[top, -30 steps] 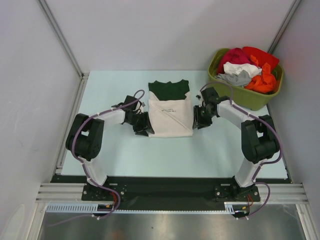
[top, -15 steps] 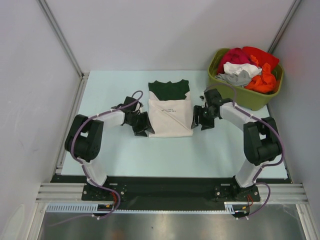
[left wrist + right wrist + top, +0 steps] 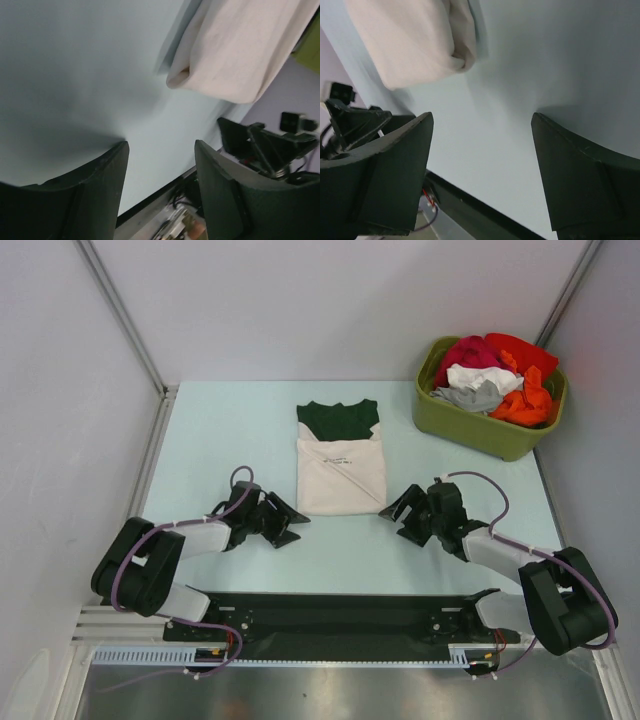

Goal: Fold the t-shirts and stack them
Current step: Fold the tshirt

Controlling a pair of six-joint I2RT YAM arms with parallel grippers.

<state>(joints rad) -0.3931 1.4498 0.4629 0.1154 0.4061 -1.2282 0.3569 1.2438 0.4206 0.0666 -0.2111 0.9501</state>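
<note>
A folded cream-white t-shirt (image 3: 341, 476) with black lettering lies mid-table, its far part dark green. My left gripper (image 3: 292, 524) rests low on the table, near and left of the cream shirt's front corner, open and empty. On the other side my right gripper (image 3: 397, 521) stands open and empty, just off the front right corner. The left wrist view shows the cream shirt's folded edge (image 3: 235, 45) beyond the open gripper (image 3: 160, 167). In the right wrist view the same shirt (image 3: 415, 40) lies past the open gripper (image 3: 482, 150).
An olive-green tub (image 3: 478, 430) holding red, white, grey and orange clothes stands at the back right. White walls with metal rails close in the table on the left, right and back. A black base rail (image 3: 340, 610) runs along the near edge.
Both arms have pulled back from the cream shirt's sides toward the near edge. Both sets of jaws have opened wider, and the shirt lies flat where it was.
</note>
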